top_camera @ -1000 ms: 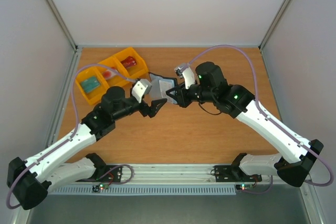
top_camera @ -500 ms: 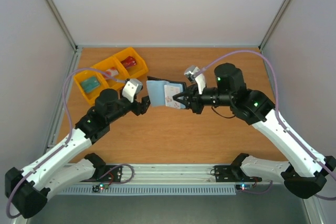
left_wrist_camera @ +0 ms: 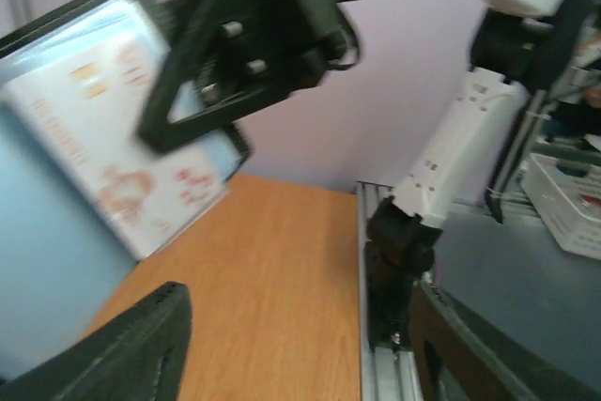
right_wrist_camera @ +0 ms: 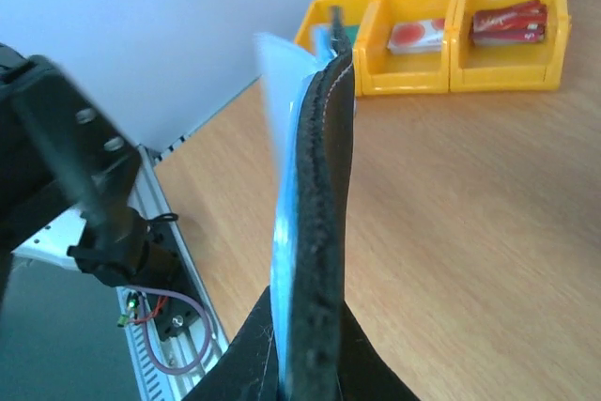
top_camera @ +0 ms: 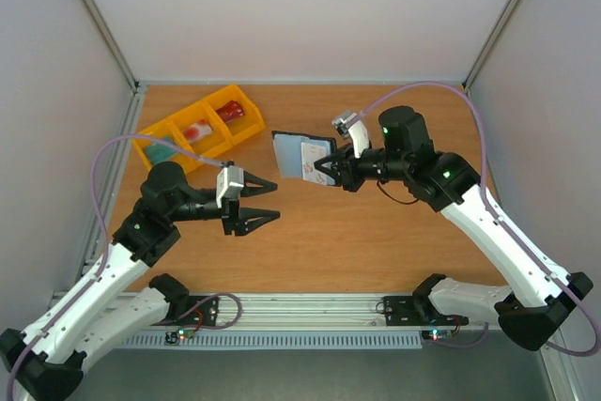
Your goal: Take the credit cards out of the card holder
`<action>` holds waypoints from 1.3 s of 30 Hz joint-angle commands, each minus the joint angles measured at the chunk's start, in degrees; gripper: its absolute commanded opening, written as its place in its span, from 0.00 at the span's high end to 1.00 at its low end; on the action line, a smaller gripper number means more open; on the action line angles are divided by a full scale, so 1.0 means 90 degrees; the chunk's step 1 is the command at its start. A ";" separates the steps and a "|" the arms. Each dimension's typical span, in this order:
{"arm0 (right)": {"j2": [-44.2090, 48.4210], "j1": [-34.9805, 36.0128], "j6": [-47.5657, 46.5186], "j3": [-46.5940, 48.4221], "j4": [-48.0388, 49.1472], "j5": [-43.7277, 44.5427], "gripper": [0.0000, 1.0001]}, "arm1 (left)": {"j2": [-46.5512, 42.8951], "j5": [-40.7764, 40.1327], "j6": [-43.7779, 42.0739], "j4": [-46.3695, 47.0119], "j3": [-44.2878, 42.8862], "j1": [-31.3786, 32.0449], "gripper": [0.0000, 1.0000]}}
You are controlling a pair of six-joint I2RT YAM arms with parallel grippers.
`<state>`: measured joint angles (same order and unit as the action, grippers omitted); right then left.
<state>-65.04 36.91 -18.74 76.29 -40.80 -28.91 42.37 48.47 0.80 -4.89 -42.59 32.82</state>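
My right gripper point(top_camera: 325, 168) is shut on the black card holder point(top_camera: 299, 155) and holds it open above the table, its grey-blue lining toward the left arm. A pale card with red marks point(left_wrist_camera: 117, 161) sits in its clear inner pocket. In the right wrist view the card holder point(right_wrist_camera: 317, 194) stands edge-on, pinched between the fingers of the right gripper point(right_wrist_camera: 306, 345). My left gripper point(top_camera: 266, 205) hangs open to the near left of the holder with a gap between them. In its own view the left gripper point(left_wrist_camera: 300, 354) has nothing held between its fingers.
Three joined yellow bins point(top_camera: 218, 133) stand at the back left; in the right wrist view one bin holds a red card-like piece point(right_wrist_camera: 508, 22) and the one next to it a white-and-red one point(right_wrist_camera: 417, 35). The table's metal front rail point(left_wrist_camera: 380, 363) runs along the near edge.
The left gripper has drawn back from the card holder toward the near left and narrowed a little. The right gripper has shifted the held holder slightly to the right and farther back.
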 commanded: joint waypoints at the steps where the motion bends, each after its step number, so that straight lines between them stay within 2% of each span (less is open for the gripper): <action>1: -0.0117 -0.0038 0.0062 0.0002 0.0344 -0.0587 0.99 | 0.0192 0.0730 0.0794 0.0765 -0.0227 0.0212 0.38; 3: -0.0028 -0.0030 0.0068 -0.0180 0.0823 -0.1411 0.99 | 0.0443 0.0405 0.1400 0.1134 -0.0264 0.0296 0.43; 6: 0.0221 -0.0033 0.0031 -0.0500 0.1400 -0.2165 0.99 | 0.0750 0.0052 0.2030 0.1310 -0.0316 0.0408 0.57; 10: 0.0380 -0.0028 -0.0018 -0.0722 0.1812 -0.3016 0.99 | 0.0875 -0.0295 0.2299 0.1313 -0.0241 0.0453 0.61; 12: 0.0394 -0.0021 -0.0038 -0.0782 0.1901 -0.3320 0.99 | 0.0850 -0.0524 0.2277 0.1255 -0.0194 0.0454 0.68; 18: 0.0393 0.0000 -0.0066 -0.0850 0.2054 -0.3540 0.99 | 0.0903 -0.0074 0.1905 0.1286 -0.0249 0.0661 0.67; 23: 0.0469 0.0025 -0.0296 -0.0916 0.1954 -0.3831 0.99 | 0.0838 -0.0680 0.2001 0.1318 -0.0222 0.0577 0.65; 30: 0.0573 0.0030 -0.0910 -0.0745 0.1150 -0.3989 0.99 | 0.0688 -0.0589 0.2050 0.1202 -0.0204 0.0173 0.62; 33: 0.0518 0.0029 -0.0782 -0.0742 0.1306 -0.4060 0.99 | 0.0751 -0.0149 0.1689 0.1167 -0.0286 0.0262 0.65; 35: 0.0500 0.0022 -0.0711 -0.0757 0.1398 -0.4035 0.99 | 0.0778 -0.0096 0.1433 0.1117 -0.0357 0.0579 0.67; 39: 0.0501 0.0024 -0.0634 -0.0781 0.1478 -0.3886 0.99 | 0.0856 -0.0099 0.1541 0.1241 -0.0418 0.0787 0.71</action>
<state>-61.17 36.71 -24.56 68.05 -29.47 -62.54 49.21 46.68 15.99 4.10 -44.21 38.33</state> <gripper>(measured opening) 0.072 0.308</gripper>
